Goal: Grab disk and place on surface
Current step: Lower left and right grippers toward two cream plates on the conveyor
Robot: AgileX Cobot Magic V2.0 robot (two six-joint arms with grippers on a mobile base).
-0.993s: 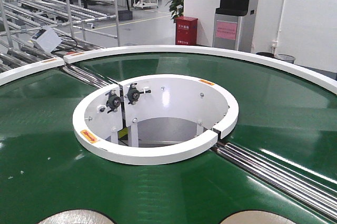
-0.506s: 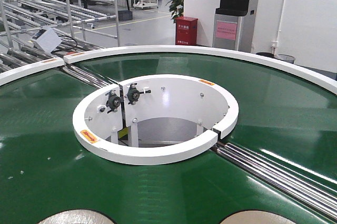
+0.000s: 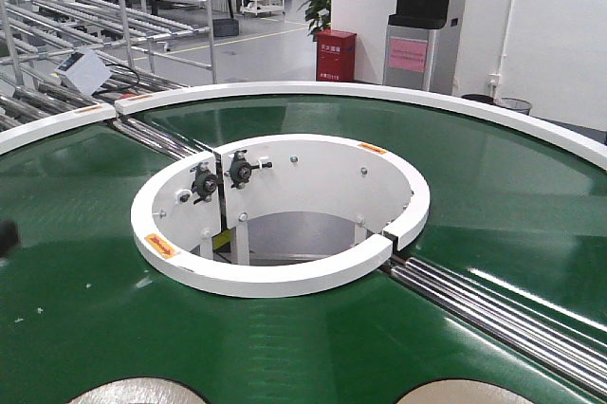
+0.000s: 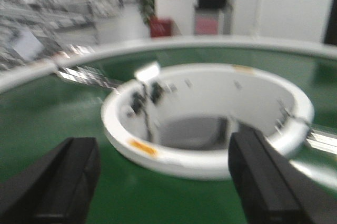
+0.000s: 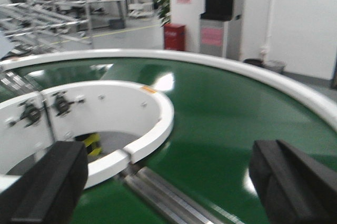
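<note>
In the front view, a big green belt [image 3: 493,224] runs round in a ring. Its outer rim [image 3: 379,93] is white. In the middle sits a white ring wall [image 3: 285,276] like a low tub. Inside the tub are two black knobs [image 3: 220,176], white posts and a grey floor. Shiny steel rollers [image 3: 493,314] cross the belt at the lower right. Two round grey shapes [image 3: 137,392] peek up at the bottom edge, lying on the belt. They are cut off, so it is hard to tell if they are disks. A dark smudge [image 3: 6,238] shows at the left edge, too blurry to name. No gripper shows clearly in this view.

The left wrist view is very blurry. The left gripper [image 4: 163,182] has its two black fingers [image 4: 58,182] spread wide, with nothing between them. Only green belt lies under the gap. The white ring wall [image 4: 205,158] is just ahead of the fingers. No round grey shape can be made out near this gripper.

In the right wrist view, the right gripper [image 5: 171,187] is also spread wide and holds nothing. Green belt and the steel rollers [image 5: 163,192] lie between its fingers [image 5: 295,182]. The white ring wall [image 5: 152,129] is ahead on the left. Something yellow [image 5: 92,142] sits inside it, too small to name.
</note>
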